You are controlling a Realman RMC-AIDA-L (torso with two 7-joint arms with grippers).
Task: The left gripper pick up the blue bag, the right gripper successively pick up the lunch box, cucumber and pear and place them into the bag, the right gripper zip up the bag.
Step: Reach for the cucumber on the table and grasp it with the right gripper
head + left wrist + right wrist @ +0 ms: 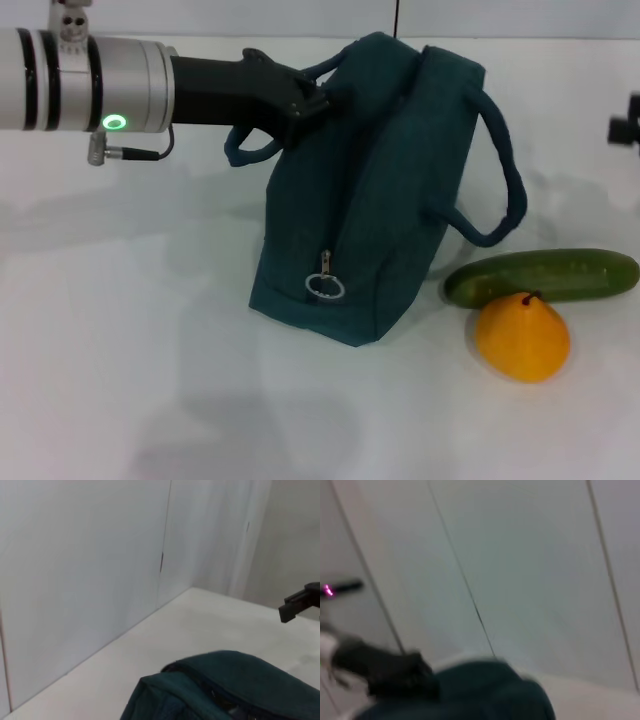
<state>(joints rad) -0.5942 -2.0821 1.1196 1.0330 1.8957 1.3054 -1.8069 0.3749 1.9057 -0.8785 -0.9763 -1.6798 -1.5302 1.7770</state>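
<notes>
The white table (130, 380) carries everything; on it stands the dark blue-green fabric bag (370, 190), its base on the surface and its top pulled taut, apparently to steady the mouth for loading; the left pincer (305, 98) is clamped on the bag's left side fabric; the right pincer (625, 125) is moving at the right edge, fingers unreadable; the long dark green cucumber (545, 275) lies just beside the bag, the orange-yellow pear (522, 338) touching it; no lunch box shows.
</notes>
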